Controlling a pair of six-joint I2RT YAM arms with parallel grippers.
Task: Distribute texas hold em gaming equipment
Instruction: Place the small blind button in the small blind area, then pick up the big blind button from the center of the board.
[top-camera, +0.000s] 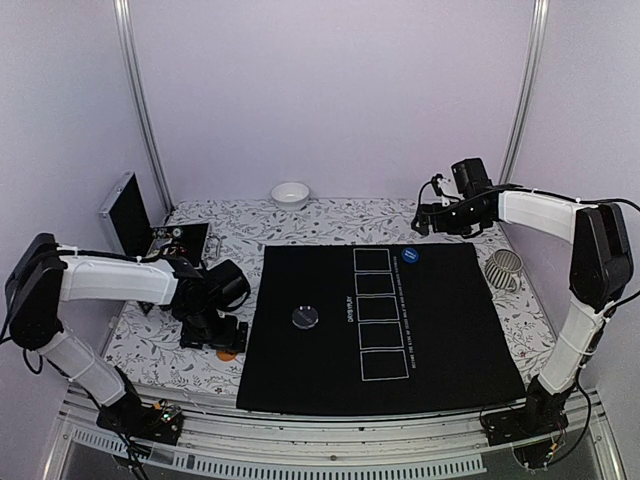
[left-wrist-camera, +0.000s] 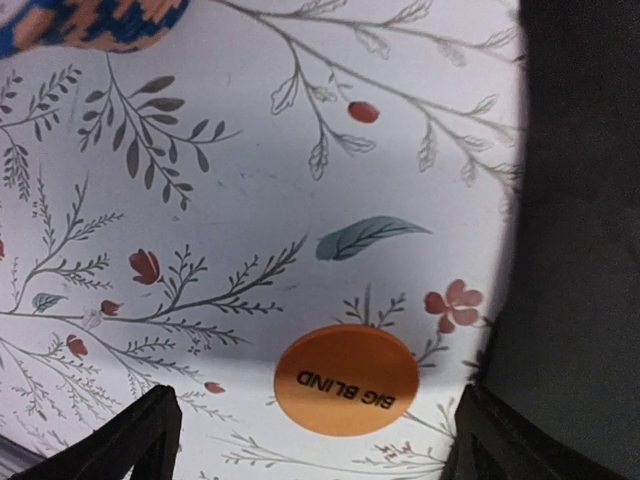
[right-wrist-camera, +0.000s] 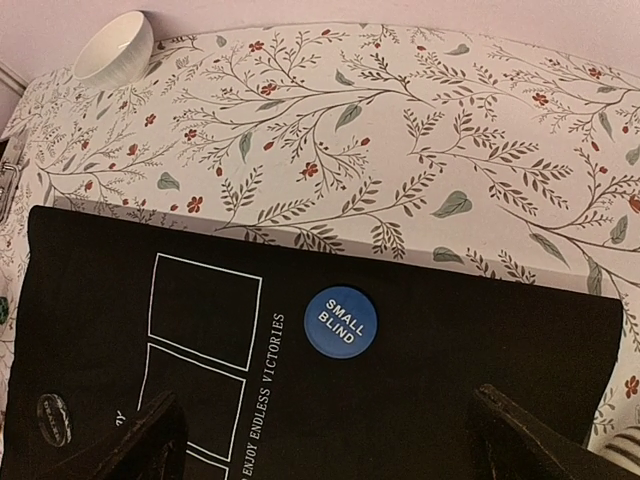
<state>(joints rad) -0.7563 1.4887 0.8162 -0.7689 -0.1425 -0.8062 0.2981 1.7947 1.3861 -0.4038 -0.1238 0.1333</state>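
An orange "BIG BLIND" disc (left-wrist-camera: 345, 380) lies flat on the floral cloth just left of the black mat; it also shows in the top view (top-camera: 228, 352). My left gripper (left-wrist-camera: 315, 445) is open low over it, one finger on each side, not touching it. A blue "SMALL BLIND" disc (top-camera: 410, 256) lies on the mat's far part, also seen in the right wrist view (right-wrist-camera: 335, 321). A dark button disc (top-camera: 305, 317) lies on the mat's left half. My right gripper (top-camera: 428, 220) is open and empty above the mat's far edge. No cards show.
The black mat (top-camera: 450, 340) with five white rectangles covers the middle. A white bowl (top-camera: 290, 194) stands at the back. An open metal case (top-camera: 130, 215) stands at the far left. A striped cup lies right of the mat.
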